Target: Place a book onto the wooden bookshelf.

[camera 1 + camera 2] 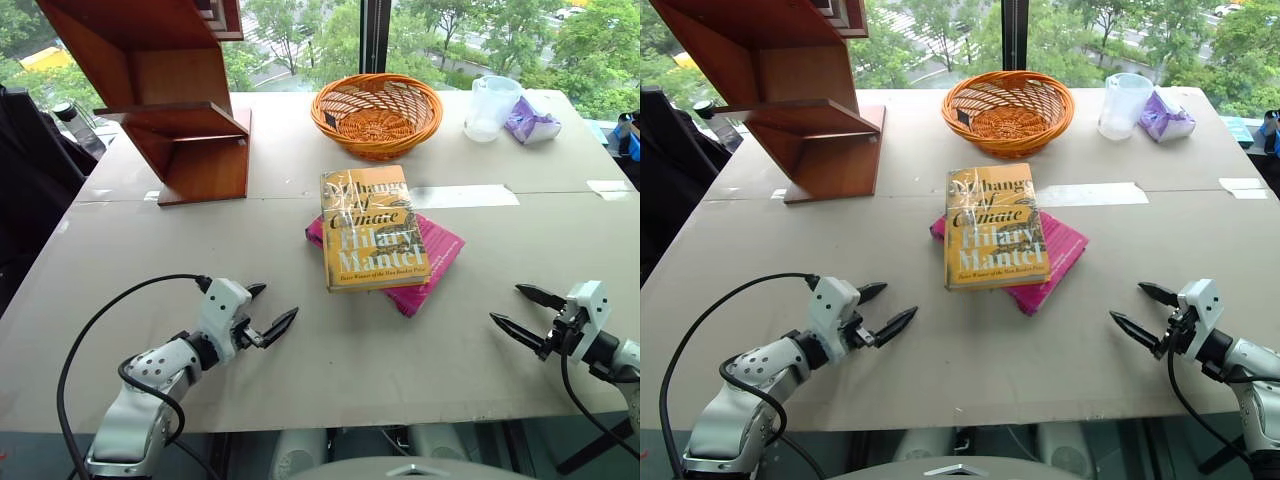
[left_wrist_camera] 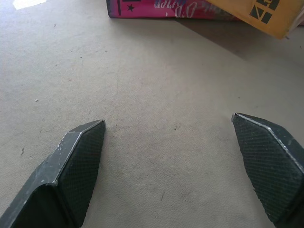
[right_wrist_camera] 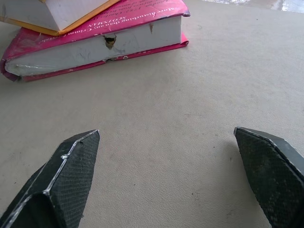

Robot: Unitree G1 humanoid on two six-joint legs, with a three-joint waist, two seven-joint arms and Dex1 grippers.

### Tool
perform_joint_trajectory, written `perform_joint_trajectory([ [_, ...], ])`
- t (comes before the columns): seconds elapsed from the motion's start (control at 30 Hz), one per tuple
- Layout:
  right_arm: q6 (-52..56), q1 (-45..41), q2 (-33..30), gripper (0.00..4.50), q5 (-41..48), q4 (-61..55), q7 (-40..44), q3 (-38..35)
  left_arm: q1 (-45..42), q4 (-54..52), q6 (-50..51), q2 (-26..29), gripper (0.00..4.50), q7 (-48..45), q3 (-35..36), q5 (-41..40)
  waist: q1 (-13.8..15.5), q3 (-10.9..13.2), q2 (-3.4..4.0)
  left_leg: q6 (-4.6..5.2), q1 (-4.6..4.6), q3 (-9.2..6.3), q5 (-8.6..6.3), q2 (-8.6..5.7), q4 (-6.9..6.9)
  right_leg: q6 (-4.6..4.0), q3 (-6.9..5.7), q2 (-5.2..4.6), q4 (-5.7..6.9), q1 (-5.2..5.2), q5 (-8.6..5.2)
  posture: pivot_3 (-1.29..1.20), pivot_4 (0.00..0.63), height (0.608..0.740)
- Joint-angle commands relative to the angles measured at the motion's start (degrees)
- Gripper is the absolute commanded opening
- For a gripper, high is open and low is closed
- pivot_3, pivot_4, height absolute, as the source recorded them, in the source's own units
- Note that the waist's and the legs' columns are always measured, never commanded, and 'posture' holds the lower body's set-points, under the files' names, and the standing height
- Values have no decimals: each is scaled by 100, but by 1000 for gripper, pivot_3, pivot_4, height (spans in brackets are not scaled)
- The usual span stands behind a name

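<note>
Both hands, left hand (image 1: 262, 312) and right hand (image 1: 515, 312), hover open over the desk (image 1: 400, 350), near the book (image 1: 371, 227) lying on a pink book (image 1: 438, 262).

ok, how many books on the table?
2, stacked mid-table: the yellow-gold book lies on top of the magenta-pink book. None visible on the wooden bookshelf.

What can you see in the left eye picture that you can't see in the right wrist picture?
The left eye view takes in the reddish-brown wooden bookshelf, the orange wicker basket and the open left gripper. The right wrist view gives the pink book's white page edges from the side. Both share the yellow-gold hardback book lying on the magenta-pink book, the beige table and the open right gripper.
</note>
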Motion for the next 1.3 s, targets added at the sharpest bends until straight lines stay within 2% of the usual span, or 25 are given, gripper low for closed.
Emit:
perform_joint_trajectory([
  [0.03, -107, -73, -85, 4500, 59, -29, 83, -136, 93, -35, 1, 36, 4407, -6, 239, -98, -1, 0, 0, 0, 0, 0, 0, 0, 0, 0, 0, 0, 0, 0, 0, 0, 150, 740],
  [0.6, -4, -61, -86, 4500, 98, -283, 27, -167, -240, 59, 268, 26, 4407, -190, 425, -481, 98, 4, -6, 0, -11, -2, 0, -8, 0, -1, -5, 6, -4, -4, 1, 0, 150, 740],
  [0.87, -257, -67, -41, 4500, 469, -537, 302, -386, -591, -26, 831, -61, 4407, -558, 444, -1399, 133, 6, -6, 0, -13, 2, 0, -9, 0, -1, -5, 11, -5, -4, 2, 0, 150, 740],
  [1.07, 173, 294, -132, 4500, 1157, -1601, 382, -648, -1799, 586, 1660, -244, 4407, -610, 256, -1975, 170, 10, -6, 1, -13, -10, 1, -13, 5, 1, -12, 19, 1, 2, 2, 0, 150, 740],
  [1.23, 547, 578, -289, 4500, 1553, -2185, 389, -827, -2648, 1154, 2916, -201, 4407, -387, 38, -2271, 131, 15, -16, 1, -12, -8, 1, -17, 7, 4, -8, 23, 0, 5, 3, 0, 150, 740],
  [1.3, 588, 632, -217, 4500, 1870, -2444, 389, -968, -2986, 1257, 3495, -222, 4407, -535, -41, -2625, 112, 19, -22, 1, -11, -7, 1, -16, 7, 8, -5, 26, 0, 4, 5, 0, 150, 740],
])
